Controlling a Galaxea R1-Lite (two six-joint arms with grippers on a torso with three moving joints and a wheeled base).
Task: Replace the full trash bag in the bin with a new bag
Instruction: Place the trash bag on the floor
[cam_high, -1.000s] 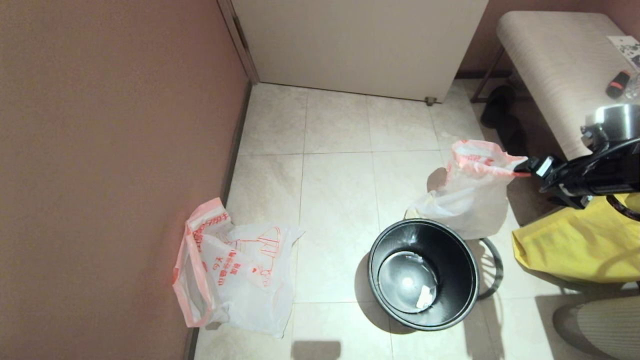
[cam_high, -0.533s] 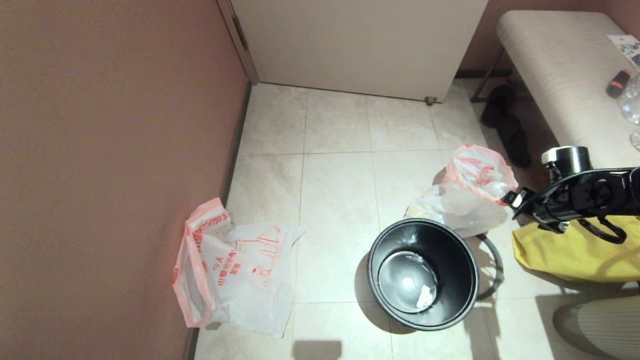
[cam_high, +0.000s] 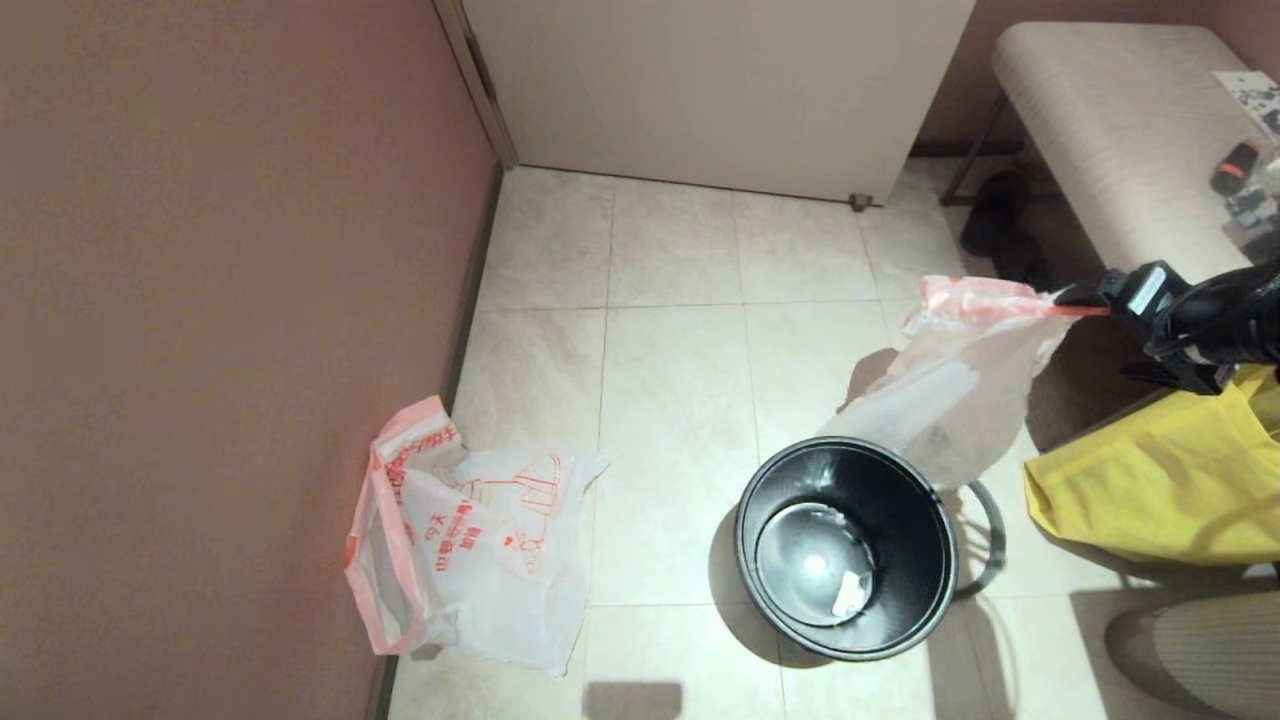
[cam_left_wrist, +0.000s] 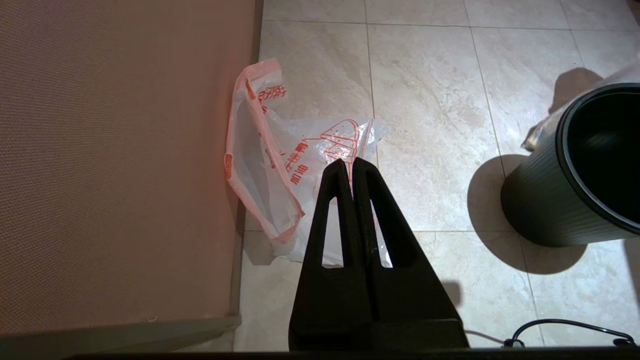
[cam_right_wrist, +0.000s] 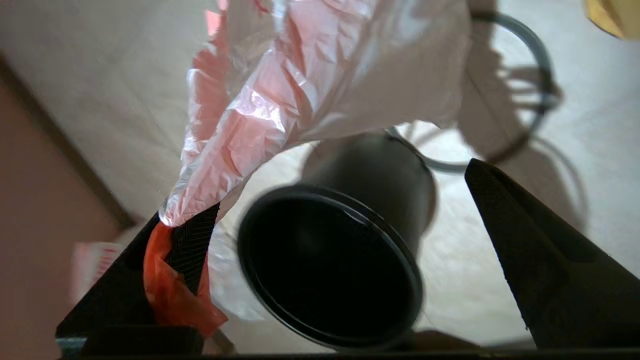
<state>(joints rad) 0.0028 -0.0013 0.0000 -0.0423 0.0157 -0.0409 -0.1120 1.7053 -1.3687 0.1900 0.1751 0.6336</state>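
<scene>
Plastic of the full trash bag (cam_high: 960, 390) is drawn taut from the right gripper (cam_high: 1075, 298) down to the far side of the bin (cam_high: 900, 480), where its lower end is hidden behind the rim. In the right wrist view the fingers of this gripper are seen spread wide apart, and the pink-red handle is hooked over only one finger (cam_right_wrist: 192, 235); nothing is pinched between the two. The bin is standing upright on the tiled floor, and its grey ring (cam_high: 995, 540) is lying on the floor just beside it, near the yellow bag (cam_high: 1150, 490). The new bag (cam_high: 480, 540) is lying crumpled against the wall, well apart from the bin. The left gripper (cam_left_wrist: 347, 162) is held above the new bag, fingers pressed together with nothing between them.
</scene>
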